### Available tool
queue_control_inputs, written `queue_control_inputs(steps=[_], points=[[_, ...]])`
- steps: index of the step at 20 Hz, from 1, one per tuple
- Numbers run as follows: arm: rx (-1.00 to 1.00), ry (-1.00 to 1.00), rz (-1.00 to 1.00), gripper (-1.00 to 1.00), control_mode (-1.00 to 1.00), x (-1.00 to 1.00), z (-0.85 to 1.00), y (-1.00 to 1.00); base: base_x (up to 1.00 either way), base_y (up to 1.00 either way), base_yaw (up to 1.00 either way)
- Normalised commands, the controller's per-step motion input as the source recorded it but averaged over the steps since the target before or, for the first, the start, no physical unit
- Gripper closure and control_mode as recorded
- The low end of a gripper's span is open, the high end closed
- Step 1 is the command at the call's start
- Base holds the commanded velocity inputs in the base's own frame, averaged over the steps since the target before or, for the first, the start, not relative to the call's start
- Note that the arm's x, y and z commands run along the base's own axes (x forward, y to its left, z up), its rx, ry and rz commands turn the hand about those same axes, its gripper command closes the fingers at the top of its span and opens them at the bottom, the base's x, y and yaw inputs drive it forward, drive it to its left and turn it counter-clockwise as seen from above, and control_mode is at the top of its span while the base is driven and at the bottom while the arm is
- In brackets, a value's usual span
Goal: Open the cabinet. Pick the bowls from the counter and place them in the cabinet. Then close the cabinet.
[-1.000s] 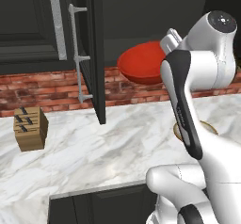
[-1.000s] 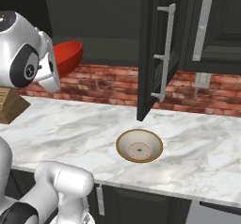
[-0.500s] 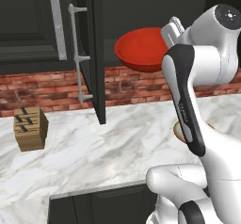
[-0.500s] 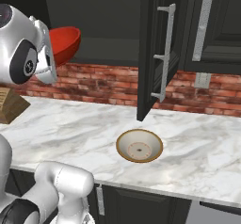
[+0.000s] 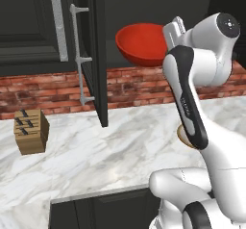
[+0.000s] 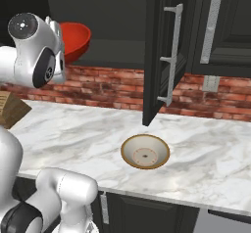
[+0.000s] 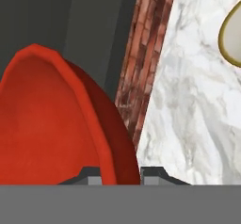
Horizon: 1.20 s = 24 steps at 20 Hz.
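Gripping the red bowl (image 5: 142,44) by its rim, your hand (image 7: 120,173) holds it at the open cabinet (image 6: 156,56); the tan bowl (image 6: 145,151) waits on the worktop (image 6: 206,163), doors unclosed.

Glossy red bowl (image 5: 143,44), tan-rimmed cream speckled bowl (image 6: 145,151), white-grey veined marble counter (image 6: 211,161), black cabinet (image 6: 156,51).

Counter (image 6: 73,129): tan bowl (image 6: 145,151), maybe knife block (image 5: 31,131)
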Motion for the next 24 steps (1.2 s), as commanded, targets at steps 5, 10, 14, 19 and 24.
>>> queue_control_inputs(steps=[5, 10, 14, 19, 24], points=[[0.08, 0.00, 0.00, 1.00, -1.00, 0.56, 0.00, 0.01, 0.00, 0.00, 0.00], [0.07, 0.01, 0.00, 1.00, -1.00, 0.59, -0.05, 0.05, 0.00, 0.00, 0.00], [0.04, 0.03, 0.00, 1.00, -1.00, 0.51, -0.18, 0.01, 0.00, 0.00, 0.00], [0.00, 0.04, 0.00, 1.00, -1.00, 0.48, -0.15, 0.00, 0.00, 0.00, 0.00], [0.00, 0.04, 0.00, 1.00, -1.00, 0.45, -0.07, 0.06, 0.00, 0.00, 0.00]])
